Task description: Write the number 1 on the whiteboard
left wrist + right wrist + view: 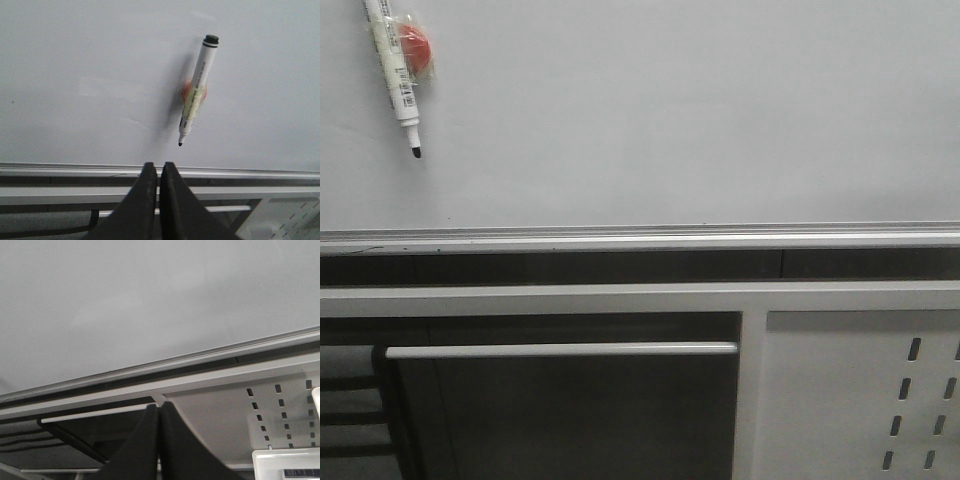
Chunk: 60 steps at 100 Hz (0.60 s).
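The whiteboard (660,120) fills the upper part of the front view, with its silver rail (640,238) running along the lower edge. No stroke shows anywhere on it in any of the three views, so the number 1 is not yet written.

A white marker (393,62) hangs on the board at its upper left, uncapped, black tip pointing down and slightly right, fixed to a red round holder (415,47) that looks like a magnet. In the left wrist view the marker (196,92) is ahead of and above the left gripper (159,172), well apart from it; the two black fingers are pressed together and hold nothing. The right gripper (159,412) is likewise closed and empty, aimed at the rail and the white perforated panel (280,410) below the board.

By my judgement the task is at its very start: the marker must first be grasped, most likely by the left arm, then taken off the board, and the stroke drawn.
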{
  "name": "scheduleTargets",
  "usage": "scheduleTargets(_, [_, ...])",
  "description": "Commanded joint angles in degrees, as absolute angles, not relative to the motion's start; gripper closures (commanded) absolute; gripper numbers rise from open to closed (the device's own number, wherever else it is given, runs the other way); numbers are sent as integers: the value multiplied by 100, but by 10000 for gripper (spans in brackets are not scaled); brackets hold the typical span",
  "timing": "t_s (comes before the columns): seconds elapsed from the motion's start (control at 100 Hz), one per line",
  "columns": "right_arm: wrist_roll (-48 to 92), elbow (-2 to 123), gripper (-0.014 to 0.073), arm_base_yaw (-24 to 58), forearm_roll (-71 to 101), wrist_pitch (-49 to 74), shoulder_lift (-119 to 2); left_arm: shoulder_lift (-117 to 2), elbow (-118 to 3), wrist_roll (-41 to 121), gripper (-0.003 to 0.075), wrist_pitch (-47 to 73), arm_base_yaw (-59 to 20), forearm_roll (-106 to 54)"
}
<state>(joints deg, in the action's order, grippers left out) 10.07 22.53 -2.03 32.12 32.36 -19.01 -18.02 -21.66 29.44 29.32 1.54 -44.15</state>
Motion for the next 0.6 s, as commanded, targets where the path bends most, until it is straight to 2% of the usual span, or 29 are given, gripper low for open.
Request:
scheduleTargets(0.0, [1173, 2606, 642, -226, 3245, 3050, -2280, -2252, -2556, 3642, 740, 2859, 113, -5055])
scheduleTargets(0.08, [1173, 2699, 638, -226, 3314, 3115, -2413, -2541, -2666, 4248, 738, 2964, 113, -5670])
scheduleTargets(0.15, [1184, 2732, 601, -226, 3366, 3118, -2469, -2818, -2715, 4851, 717, 3070, 113, -6327])
scheduleTargets(0.28, [1184, 2732, 447, -226, 3443, 3038, -2474, -3384, -2740, 5559, 555, 3184, 113, -7421])
scheduleTargets(0.35, [1184, 2732, 424, -226, 3443, 2933, -2474, -3663, -2740, 5559, 500, 3238, 113, -7873])
scheduleTargets(0.59, [1184, 2732, 428, -226, 3581, 3052, -2474, -4566, -2754, 7373, 493, 4007, 113, -9117])
